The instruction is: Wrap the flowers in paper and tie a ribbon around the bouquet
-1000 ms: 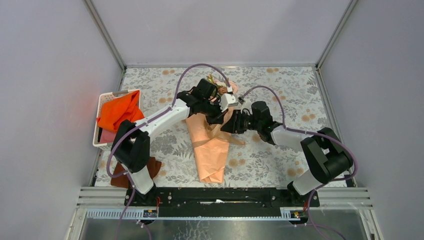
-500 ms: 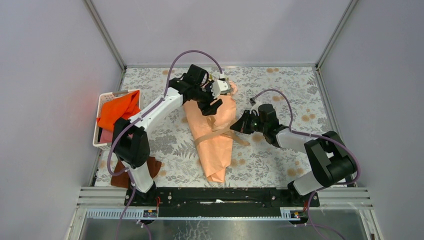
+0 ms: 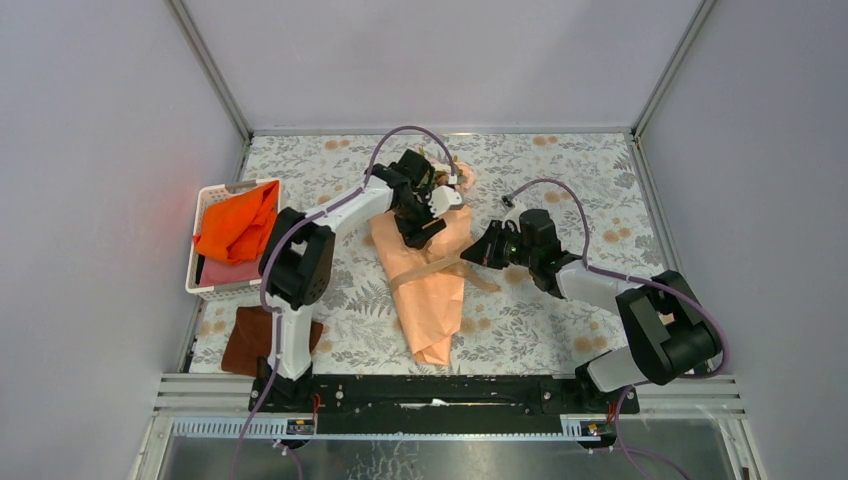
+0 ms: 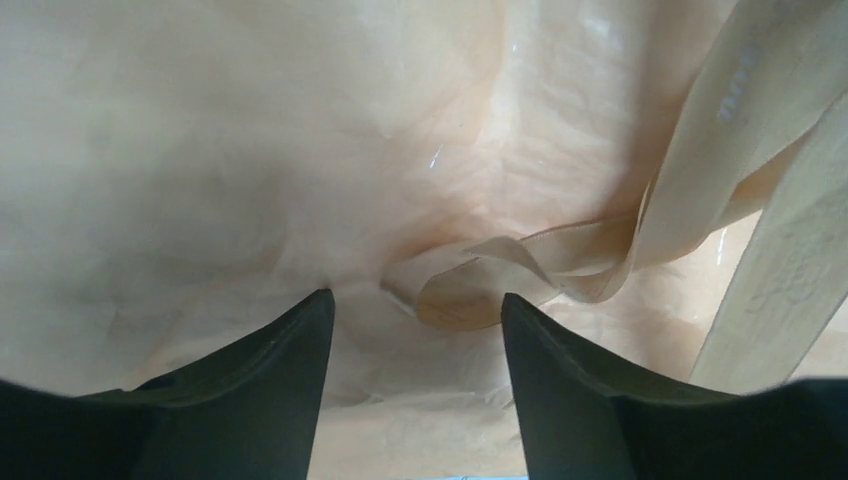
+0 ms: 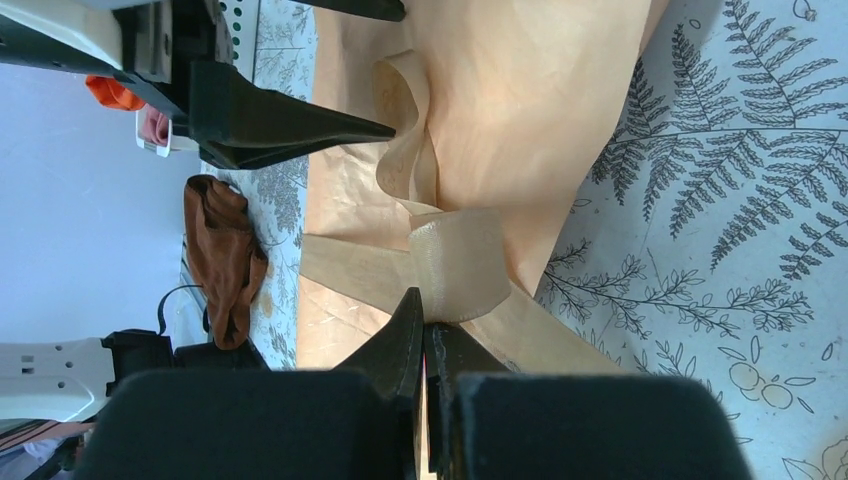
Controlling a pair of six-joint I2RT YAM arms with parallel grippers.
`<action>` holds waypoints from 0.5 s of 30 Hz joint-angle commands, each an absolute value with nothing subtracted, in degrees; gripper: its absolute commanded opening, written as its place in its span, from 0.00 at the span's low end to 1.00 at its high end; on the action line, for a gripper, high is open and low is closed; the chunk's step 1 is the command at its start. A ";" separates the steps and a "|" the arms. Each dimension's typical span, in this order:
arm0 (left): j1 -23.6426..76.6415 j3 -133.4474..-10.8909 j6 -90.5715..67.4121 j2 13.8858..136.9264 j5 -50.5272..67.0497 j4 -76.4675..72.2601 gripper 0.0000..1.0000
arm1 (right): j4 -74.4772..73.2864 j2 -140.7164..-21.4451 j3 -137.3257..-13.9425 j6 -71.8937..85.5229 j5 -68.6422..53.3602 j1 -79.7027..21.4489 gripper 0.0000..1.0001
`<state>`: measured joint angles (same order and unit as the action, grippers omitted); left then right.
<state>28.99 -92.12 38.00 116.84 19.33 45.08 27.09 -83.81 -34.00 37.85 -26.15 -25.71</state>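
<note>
- On the floral table point(image 3: 560, 180), near its middle, the bouquet point(image 3: 432, 300) lies flat, with its narrow tail toward my bases and its wide mouth toward the far edge.
- At that far mouth the flowers point(image 3: 463, 178) barely show, just a bit of pink past my left arm.
- Across the paper point(image 5: 520, 100), about halfway along the cone, runs the ribbon point(image 5: 455, 260), and a loose loop of it stands up above the band.
- My right gripper point(image 5: 421, 300) is closed tight with the ribbon pinched at its tips, right at the cone's right edge.
- My left gripper point(image 4: 415, 300) stands wide apart and holds nothing. It hovers over the upper cone with its tips pointing at the paper, and a curl of ribbon lies just ahead between them.
- Whether those left tips touch the paper, I cannot tell.
- At the table's left edge a white basket point(image 3: 212, 200) holds an orange cloth point(image 3: 240, 228), and a brown cloth point(image 3: 255, 338) lies on the table near my left base.
</note>
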 commanded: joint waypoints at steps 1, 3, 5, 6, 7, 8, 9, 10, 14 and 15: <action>29.20 -90.33 39.28 113.46 17.23 44.64 0.61 | 25.98 -81.22 -36.06 36.50 -26.10 -25.66 0.00; 29.27 -88.73 39.63 112.10 17.39 44.65 0.36 | 24.23 -81.61 -38.36 35.07 -25.54 -25.67 0.00; 29.27 -87.43 39.40 110.02 18.49 44.65 0.05 | 22.67 -83.20 -41.01 33.38 -25.30 -25.66 0.00; 29.25 -86.69 39.00 108.86 19.46 44.52 0.00 | 21.98 -84.09 -42.56 32.62 -25.16 -25.66 0.00; 29.19 -85.92 38.57 107.19 20.75 44.26 0.00 | 21.46 -85.24 -44.16 31.83 -25.25 -25.66 0.00; 29.18 -84.51 38.31 105.44 22.21 43.80 0.00 | 20.96 -86.50 -45.92 31.19 -25.22 -25.66 0.00; 29.14 -82.95 38.06 103.29 23.68 42.80 0.00 | 20.68 -87.76 -47.54 30.66 -25.48 -25.66 0.00; 29.17 -81.15 37.65 101.16 24.79 41.64 0.00 | 20.39 -89.13 -49.36 30.22 -25.81 -25.66 0.00; 29.18 -76.11 36.38 93.56 29.66 39.20 0.00 | 18.94 -93.86 -55.26 29.10 -25.71 -25.68 0.00; 29.18 -75.39 36.09 91.82 30.80 39.13 0.00 | 18.56 -94.98 -56.51 28.81 -25.47 -25.67 0.00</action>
